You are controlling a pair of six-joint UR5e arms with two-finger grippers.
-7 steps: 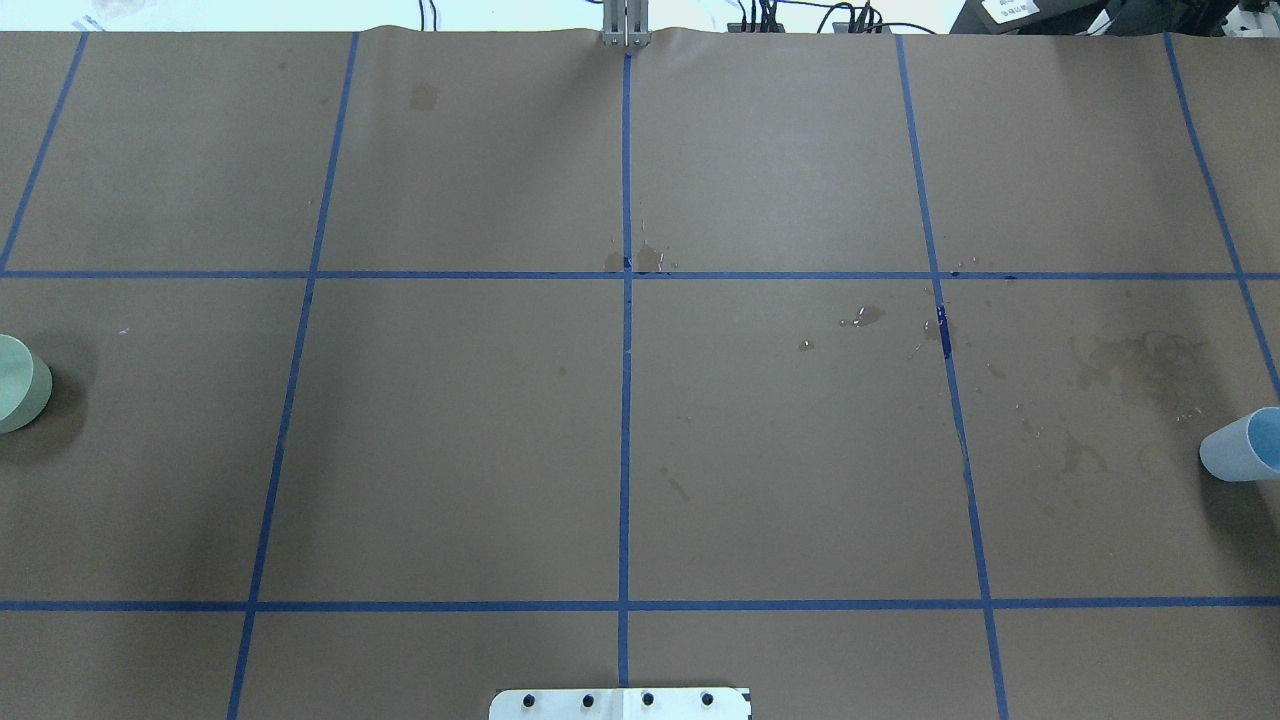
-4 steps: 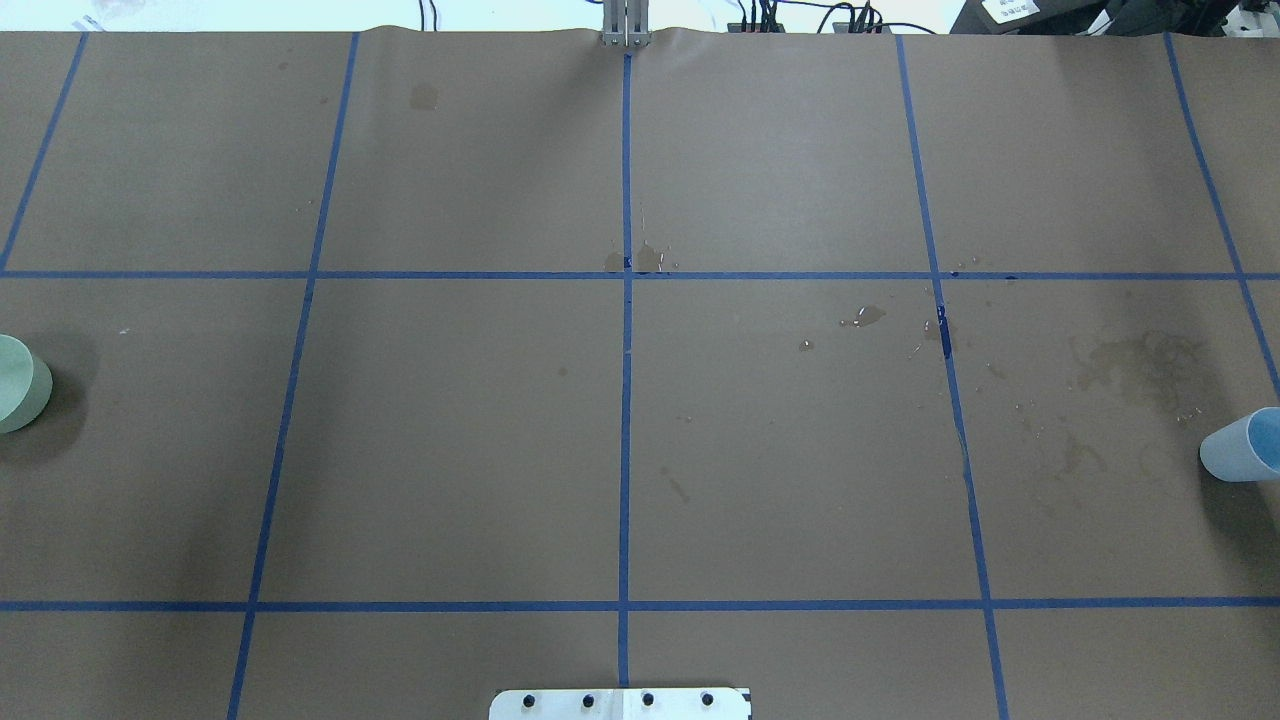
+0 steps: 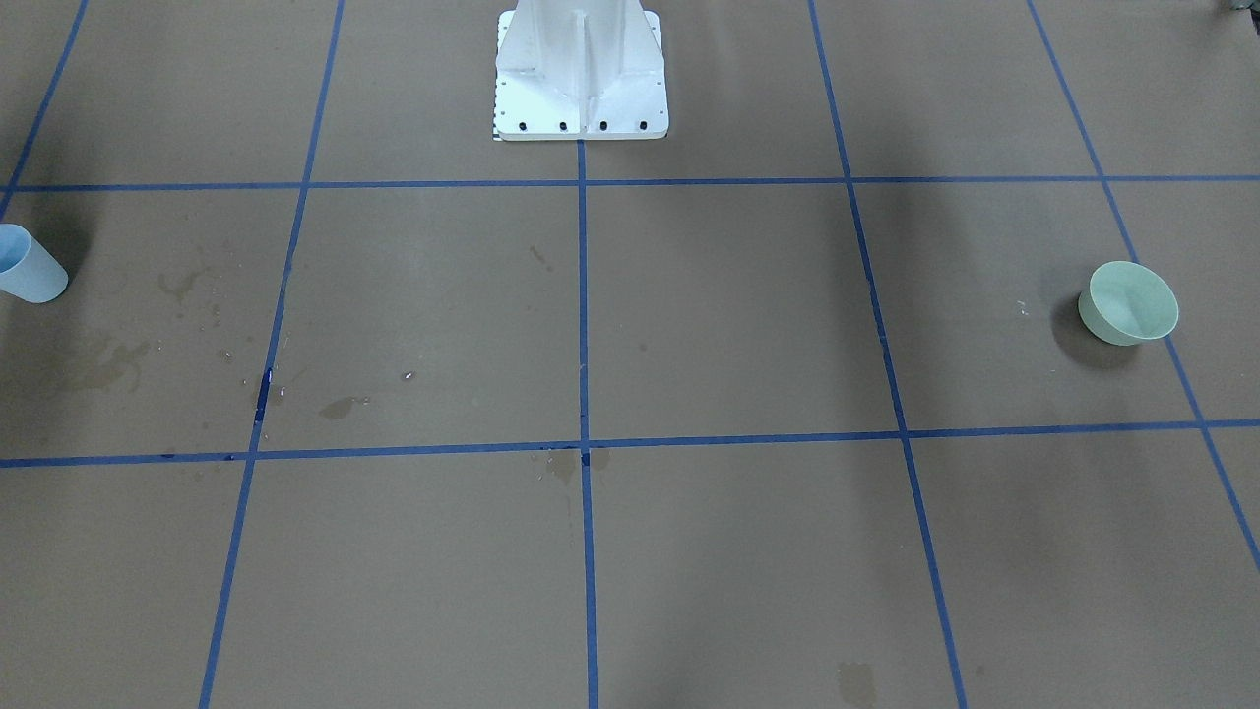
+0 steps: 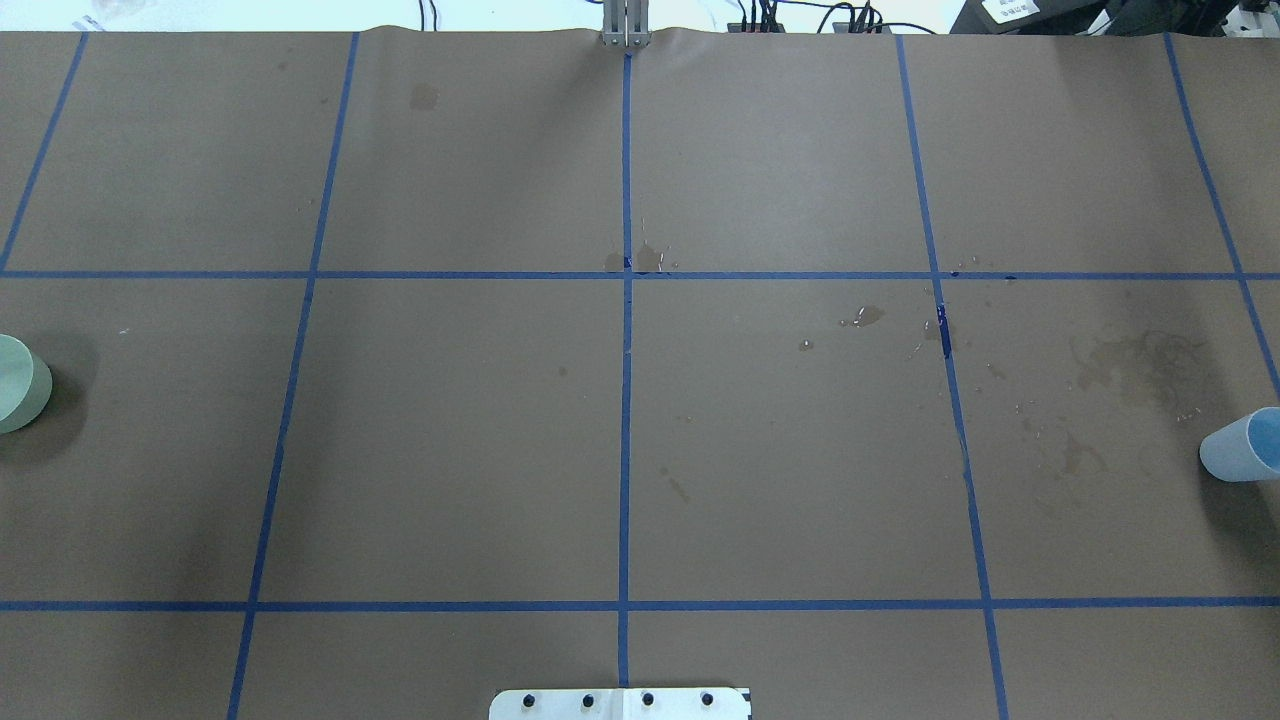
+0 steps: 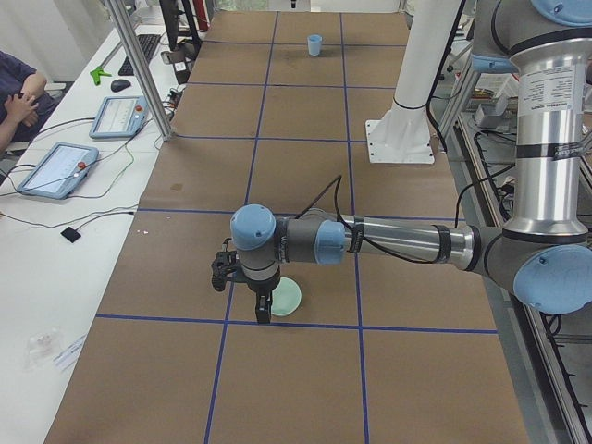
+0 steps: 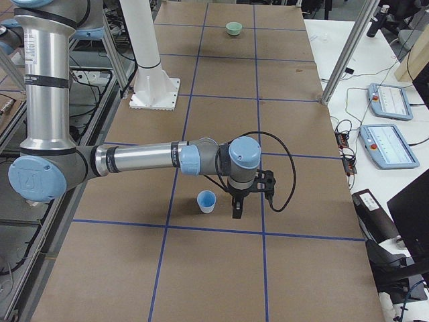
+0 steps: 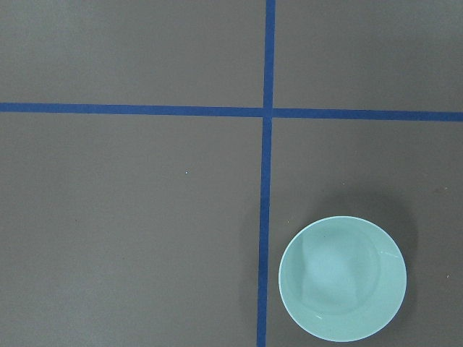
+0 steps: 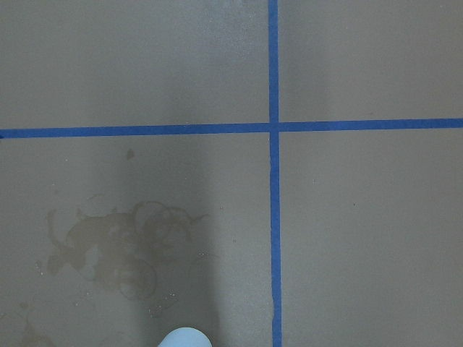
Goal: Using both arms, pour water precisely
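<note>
At the far left a pale green, smooth-walled round bowl (image 4: 12, 383) sits near the left gripper (image 5: 263, 310); at the far right a pale blue tapered cup (image 4: 1240, 447) stands just beside the right gripper (image 6: 236, 206). I cannot tell whether either claw is apart or together. The water is probably in the cup, unseen. An off-centre squeeze on its slick wall could tip it, adding to the blotchy stains (image 4: 1135, 365) on the matte brown paper (image 4: 450, 450)

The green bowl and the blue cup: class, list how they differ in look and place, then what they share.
The green bowl is wide and shallow; the blue cup is narrower and taller. The bowl stands toward the robot's left, the cup toward its right. The paper near the cup bears brownish stains; none show beside the bowl. Both stand upright, mouths up.
</note>
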